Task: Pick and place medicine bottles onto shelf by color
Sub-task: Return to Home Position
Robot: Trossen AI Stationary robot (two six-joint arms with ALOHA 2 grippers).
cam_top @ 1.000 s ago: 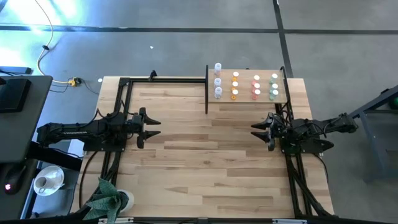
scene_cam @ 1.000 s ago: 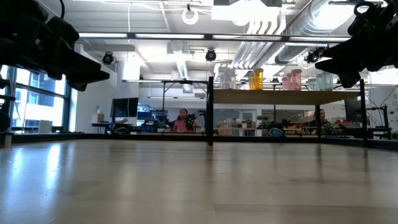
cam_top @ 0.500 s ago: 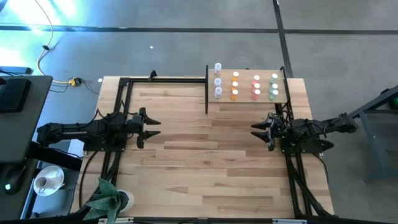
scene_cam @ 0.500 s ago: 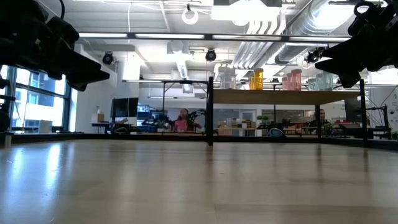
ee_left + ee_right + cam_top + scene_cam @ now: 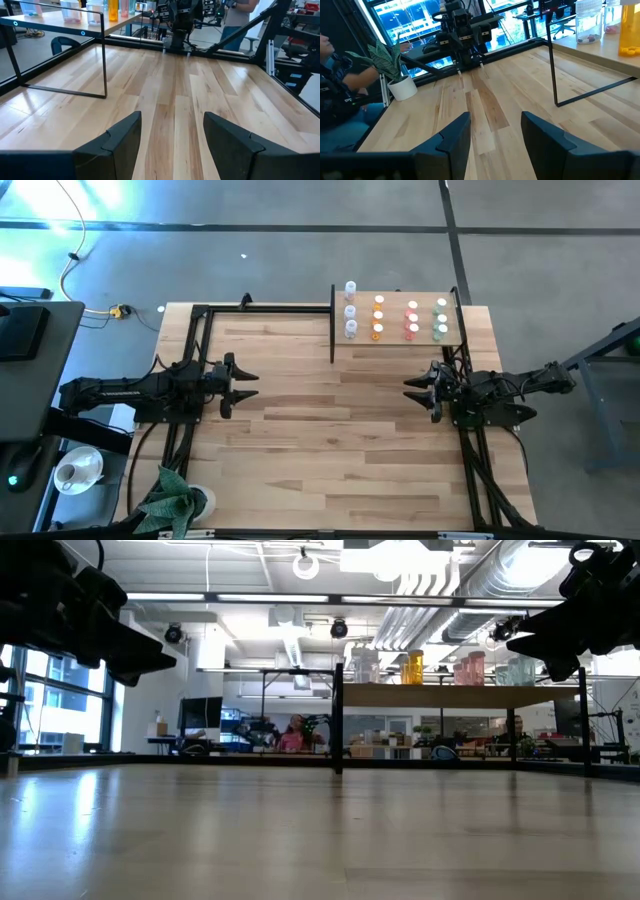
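The medicine bottles (image 5: 395, 319) stand on their bases on the shelf (image 5: 400, 340) at the table's far right, in columns by color: clear-white (image 5: 351, 310), orange (image 5: 378, 317), pink-red (image 5: 411, 318), green (image 5: 440, 318). The low view shows them on the raised shelf board (image 5: 440, 695). My left gripper (image 5: 246, 383) hovers open over the table's left side, and my right gripper (image 5: 412, 388) hovers open at the right, just near of the shelf. Both point toward the table's middle with nothing between their fingers (image 5: 120, 145) (image 5: 447, 137).
Thin black posts (image 5: 332, 320) edge the shelf, and a black frame (image 5: 200, 315) runs along the table's left and far sides. A potted plant (image 5: 175, 500) sits at the near left corner. A person (image 5: 340, 90) sits beyond the table's near edge. Bare wood (image 5: 330, 430) lies between the arms.
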